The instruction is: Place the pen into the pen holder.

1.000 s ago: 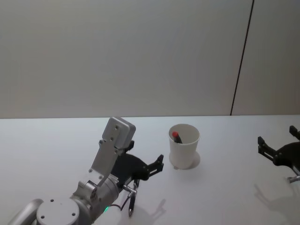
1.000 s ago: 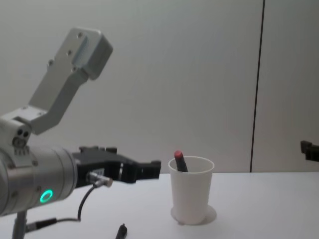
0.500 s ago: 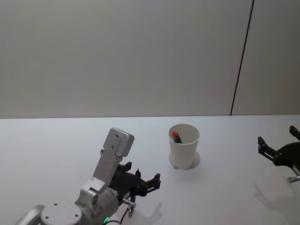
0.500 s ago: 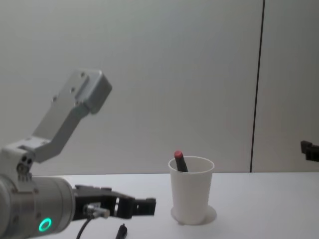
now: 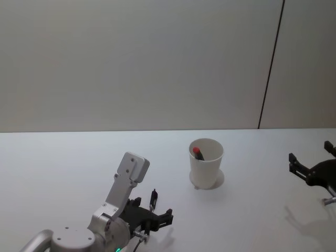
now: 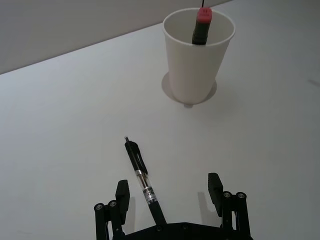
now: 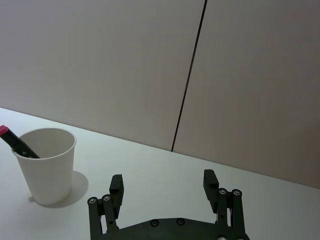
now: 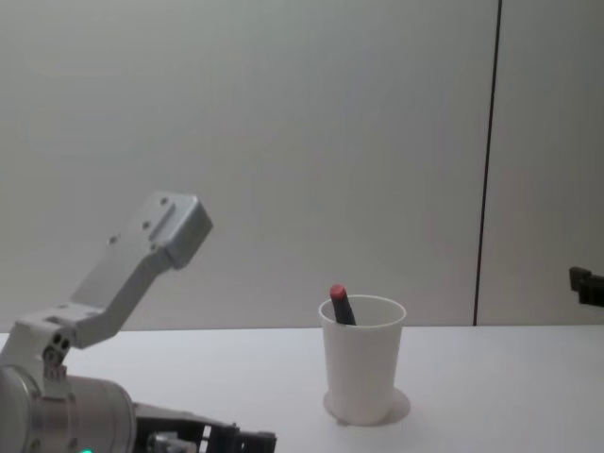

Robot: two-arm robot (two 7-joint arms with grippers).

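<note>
Below: left gripper low over the pen, pen holder upright beyond it.

Seen from the left wrist, the left gripper (image 6: 168, 184) hangs low over the white table (image 6: 60, 110) with its fingers spread wide and nothing clasped. The black click pen (image 6: 142, 180) lies flat on the table between them, nearer one finger than the other. Its clicker end points away from the gripper, and its writing end runs under the gripper's body. The holder, a white paper cup, stands upright and well apart from the pen, with a red-capped marker (image 6: 202, 25) leaning against its rim. The right gripper (image 7: 163, 179) hovers over the table's right side with fingers wide apart and empty, well away from the cup.
</note>
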